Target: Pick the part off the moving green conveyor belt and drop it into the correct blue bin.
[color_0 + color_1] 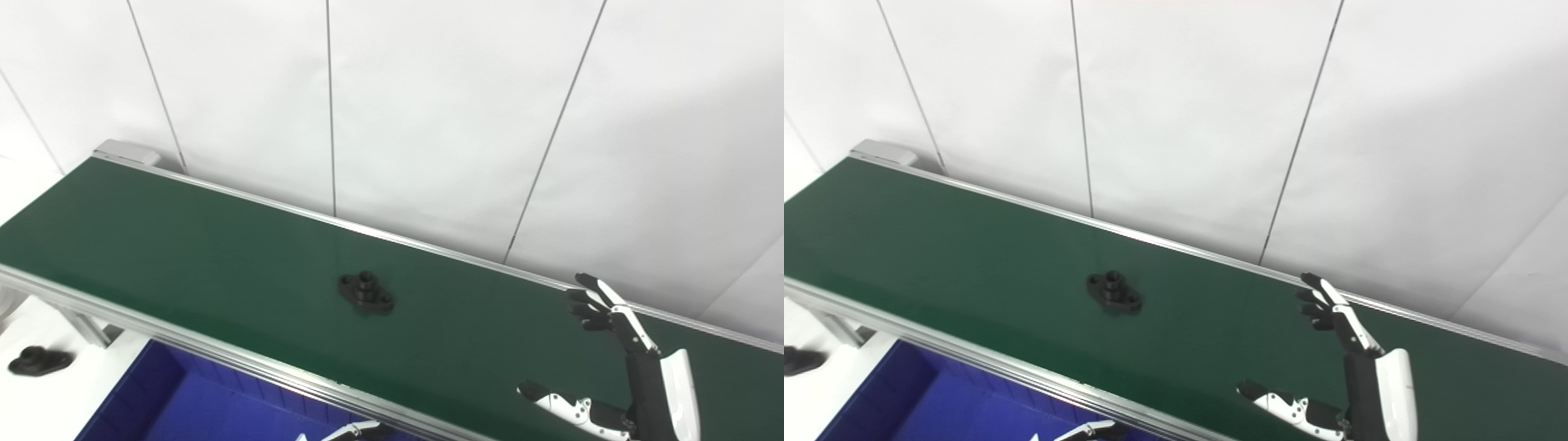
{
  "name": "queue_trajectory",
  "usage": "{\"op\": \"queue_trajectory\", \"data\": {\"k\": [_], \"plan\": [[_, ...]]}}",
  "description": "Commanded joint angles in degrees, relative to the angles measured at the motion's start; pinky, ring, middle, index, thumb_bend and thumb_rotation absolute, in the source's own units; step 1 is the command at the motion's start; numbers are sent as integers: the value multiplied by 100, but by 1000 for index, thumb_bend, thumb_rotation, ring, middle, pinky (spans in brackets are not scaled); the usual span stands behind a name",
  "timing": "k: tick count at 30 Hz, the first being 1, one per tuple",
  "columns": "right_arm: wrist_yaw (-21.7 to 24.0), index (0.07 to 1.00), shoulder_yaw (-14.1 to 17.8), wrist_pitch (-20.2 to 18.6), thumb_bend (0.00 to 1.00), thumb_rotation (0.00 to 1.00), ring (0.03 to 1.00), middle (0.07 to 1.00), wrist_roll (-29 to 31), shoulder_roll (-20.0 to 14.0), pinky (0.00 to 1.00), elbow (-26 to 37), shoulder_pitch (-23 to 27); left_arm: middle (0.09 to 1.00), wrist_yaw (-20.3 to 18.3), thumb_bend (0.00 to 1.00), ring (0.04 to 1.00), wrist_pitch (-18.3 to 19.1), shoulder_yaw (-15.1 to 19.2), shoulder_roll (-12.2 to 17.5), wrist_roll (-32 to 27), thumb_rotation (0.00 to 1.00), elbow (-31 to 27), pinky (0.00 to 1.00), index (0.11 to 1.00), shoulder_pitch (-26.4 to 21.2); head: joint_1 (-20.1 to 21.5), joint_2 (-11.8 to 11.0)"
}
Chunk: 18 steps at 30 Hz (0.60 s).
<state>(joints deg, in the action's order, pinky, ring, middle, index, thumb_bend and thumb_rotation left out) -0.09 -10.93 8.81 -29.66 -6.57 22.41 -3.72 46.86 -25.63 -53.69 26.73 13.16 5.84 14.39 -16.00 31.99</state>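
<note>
Right hand (618, 367) hangs spread and empty over the belt's near right stretch; of my left hand (349, 432) I see only fingertips, grip unknowable. Farther out, the black part (365, 293) sits mid conveyor belt (184, 245), well apart; I fear mistiming the moving part and knocking it past the blue bin (184, 398).

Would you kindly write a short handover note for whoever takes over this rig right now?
Right hand: open, fingers spread, raised over the belt's right stretch, holding nothing.
Left hand: only fingertips show at the bottom edge; state unclear.
Black part: lying mid-belt on the green conveyor belt, apart from both hands.
Blue bin: below the belt's near rail; no part in the portion visible.
Another black part lies off the belt, left.
Done: nothing yet. Left: grasp the part, drop it in the bin.
</note>
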Motion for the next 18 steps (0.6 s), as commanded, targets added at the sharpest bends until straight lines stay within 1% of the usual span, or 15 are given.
{"op": "queue_trajectory", "data": {"k": [1, 2, 4, 8, 9, 12, 15, 16, 18], "plan": [[157, 850, -11, -149, 772, 367, 693, 757, 54, 62, 645, 136, 265, 806, 230, 917, 760, -129, -71, 22, 250, 247, -33, 658, 766, -30, 60, 27], [244, 846, -34, -219, 779, 346, 690, 755, 39, 64, 638, 104, 356, 805, 268, 914, 752, -129, -90, 17, 265, 252, -28, 644, 763, -37, 107, 38], [413, 843, -76, -393, 784, 340, 692, 757, -99, 57, 640, 60, 522, 802, 296, 919, 748, -129, -106, 4, 234, 251, -31, 640, 759, -40, 156, 42], [903, 834, -185, -1025, 803, 378, 705, 762, -487, 24, 626, 6, 965, 795, 266, 931, 761, -129, -103, -3, 172, 254, -54, 674, 754, -30, 259, 63], [982, 830, -197, -1125, 808, 383, 705, 759, -528, 21, 620, -22, 1052, 793, 263, 929, 759, -129, -104, 0, 169, 251, -53, 670, 754, -31, 365, 87], [1102, 821, -221, -1276, 824, 378, 694, 744, -583, 16, 602, -163, 1284, 789, 245, 930, 754, -129, -86, 3, 142, 242, -60, 665, 751, -24, 459, 97], [1213, 815, -285, -1476, 839, 399, 694, 731, -728, 26, 599, -371, 1574, 793, 177, 931, 754, -129, -53, 39, 136, 257, -89, 653, 754, -21, 682, 136], [1237, 815, -299, -1521, 841, 399, 695, 730, -760, 34, 599, -427, 1645, 794, 148, 931, 754, -129, -41, 49, 128, 259, -95, 652, 755, -18, 682, 136], [1287, 812, -341, -1622, 845, 404, 701, 731, -838, 60, 604, -513, 1770, 797, 103, 932, 751, -129, -25, 78, 88, 265, -109, 643, 758, -18, 914, 180]]}}
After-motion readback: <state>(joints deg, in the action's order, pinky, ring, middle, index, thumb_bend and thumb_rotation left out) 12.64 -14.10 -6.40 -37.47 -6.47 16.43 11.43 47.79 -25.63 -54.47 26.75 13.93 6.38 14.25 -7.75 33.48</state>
